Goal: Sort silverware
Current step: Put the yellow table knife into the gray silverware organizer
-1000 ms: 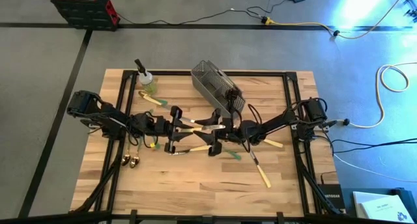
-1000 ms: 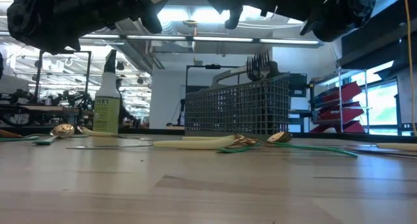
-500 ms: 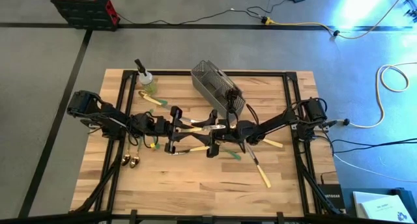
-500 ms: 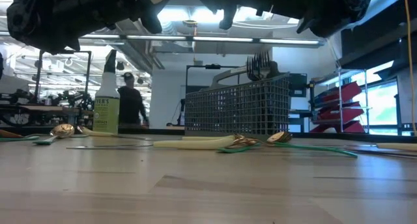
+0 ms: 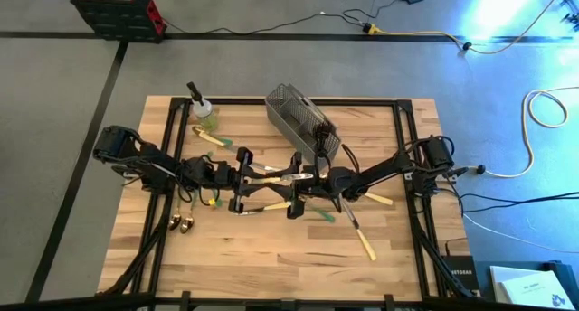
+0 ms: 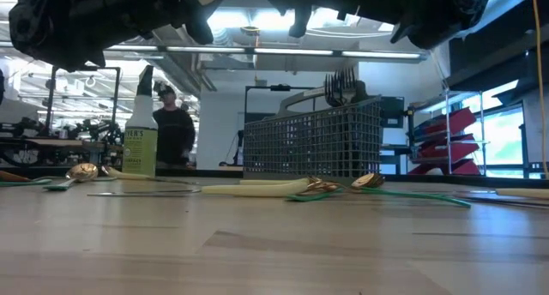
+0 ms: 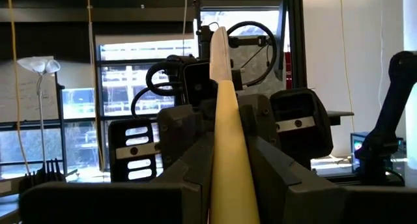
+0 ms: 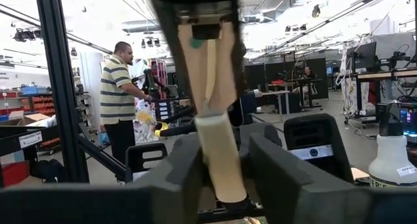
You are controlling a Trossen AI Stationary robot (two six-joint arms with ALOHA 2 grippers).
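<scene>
Above the table's middle, a cream-handled piece of silverware (image 5: 276, 177) hangs between my two grippers. My left gripper (image 5: 253, 177) comes from the left and is shut on it. My right gripper (image 5: 298, 178) faces it from the right, shut on the other end. More silverware lies flat on the wood: a cream-handled piece (image 5: 210, 137), a green-handled one (image 5: 323, 216), gold spoons (image 5: 181, 223) and another cream one (image 5: 364, 245). The grey mesh caddy (image 5: 303, 121) stands at the far middle with forks (image 6: 341, 82) upright in it. My left gripper pinches the cream handle (image 7: 228, 159) between its two fingers, coming from the table's left and slanting a little upward. The handle lies along the fingers and sticks out past them toward the other gripper, clear of the table. My right gripper has its two fingers (image 8: 189, 172) on either side of the piece's other end (image 8: 218, 152), coming from the table's right. The piece lies along the fingers, clear of the table.
A spray bottle (image 5: 201, 108) with green liquid stands at the far left. A black frame (image 5: 403, 139) runs round the tabletop. Bare wood (image 5: 271, 257) lies toward the near edge. A person (image 6: 174, 128) stands in the room beyond the table.
My right gripper's fingers have drawn in around the free end of the cream-handled piece, which my left gripper keeps still in the air. In the room behind, a person has walked into view.
</scene>
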